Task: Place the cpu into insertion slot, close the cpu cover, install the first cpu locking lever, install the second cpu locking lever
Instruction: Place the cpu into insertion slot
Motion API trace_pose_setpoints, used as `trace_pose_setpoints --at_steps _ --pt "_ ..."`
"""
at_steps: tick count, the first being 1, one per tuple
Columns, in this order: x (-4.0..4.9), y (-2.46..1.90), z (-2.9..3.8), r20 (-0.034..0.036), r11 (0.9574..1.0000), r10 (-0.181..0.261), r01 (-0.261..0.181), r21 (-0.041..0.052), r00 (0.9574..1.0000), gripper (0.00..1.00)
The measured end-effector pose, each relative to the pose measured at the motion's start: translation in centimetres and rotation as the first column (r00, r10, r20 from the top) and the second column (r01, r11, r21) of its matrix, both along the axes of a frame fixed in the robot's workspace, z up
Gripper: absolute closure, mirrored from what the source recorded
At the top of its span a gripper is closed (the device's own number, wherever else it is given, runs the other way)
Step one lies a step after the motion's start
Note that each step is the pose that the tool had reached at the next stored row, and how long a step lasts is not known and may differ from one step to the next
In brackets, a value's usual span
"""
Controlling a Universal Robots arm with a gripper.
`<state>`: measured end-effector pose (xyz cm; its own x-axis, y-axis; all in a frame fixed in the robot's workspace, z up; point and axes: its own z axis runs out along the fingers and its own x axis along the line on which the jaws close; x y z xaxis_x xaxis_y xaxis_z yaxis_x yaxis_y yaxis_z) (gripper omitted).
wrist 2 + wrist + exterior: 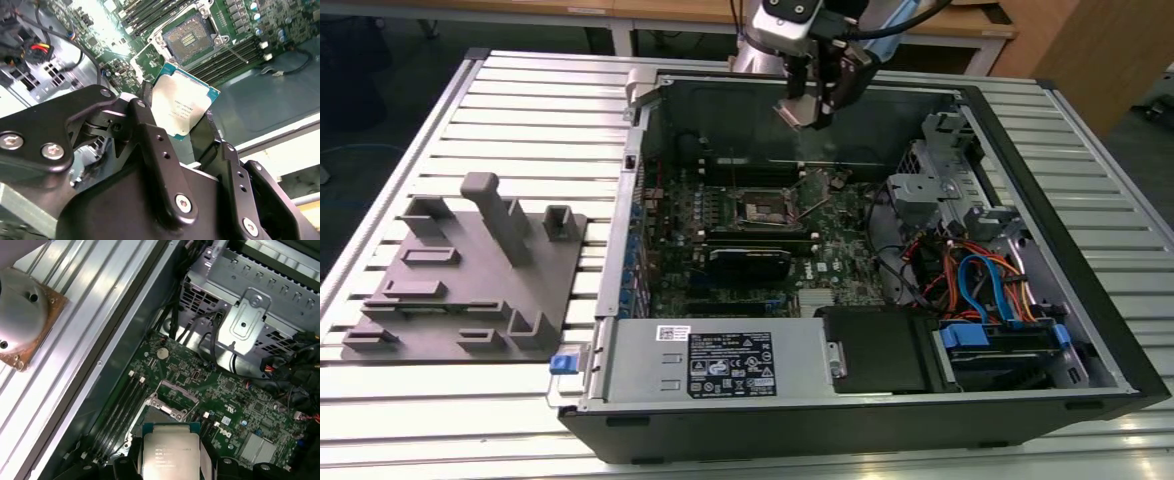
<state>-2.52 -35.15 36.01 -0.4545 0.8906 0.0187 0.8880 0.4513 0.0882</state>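
Observation:
My gripper (809, 106) hangs above the far side of the open computer case, shut on the cpu (797, 112). In both wrist views the cpu (183, 102) (171, 452) is a flat square chip with a silver-grey top, pinched at two opposite edges by the black fingers (146, 97). Below it, the insertion slot (761, 205) (192, 39) lies uncovered on the green board, its dark centre showing. The cpu cover (173, 391) seems to stand raised at the slot's edge. A thin locking lever (235, 50) sticks out beside the slot.
A grey fixture plate (454, 270) lies on the slatted table at the exterior view's left. Inside the case are a black card (747, 262), a metal drive cage (941, 180), coloured cables (981, 280) and the power supply (720, 362).

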Motion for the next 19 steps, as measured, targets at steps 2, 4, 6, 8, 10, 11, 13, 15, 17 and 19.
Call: trace_pose_setpoints --at_steps 2,4,6,8,10,11,13,15,17,19 --pt "0.00 0.00 -0.03 0.0000 0.9994 -0.036 0.036 0.0001 0.9994 0.46" --pt "0.00 0.00 -0.04 -0.0001 0.9976 -0.070 0.070 0.0000 0.9976 0.46" --pt "0.00 0.00 -0.05 -0.0001 0.9958 -0.091 0.091 0.0000 0.9958 0.46" --pt "0.00 0.00 -0.05 -0.0001 0.9951 -0.099 0.099 0.0000 0.9951 0.46" --pt "0.00 0.00 -0.06 0.0000 0.9950 -0.100 0.100 0.0000 0.9950 0.46" --pt "0.00 0.00 -0.05 -0.0001 0.9949 -0.101 0.101 0.0000 0.9949 0.46" --pt "0.00 0.00 -0.06 0.0000 0.9948 -0.102 0.102 0.0000 0.9948 0.46" --pt "0.00 0.00 -0.05 -0.0001 0.9948 -0.102 0.102 -0.0001 0.9948 0.46" --pt "0.00 0.00 -0.05 0.0000 0.9946 -0.103 0.103 0.0000 0.9946 0.46" --pt "0.00 0.00 -0.06 -0.0001 0.9943 -0.107 0.107 0.0000 0.9943 0.46"
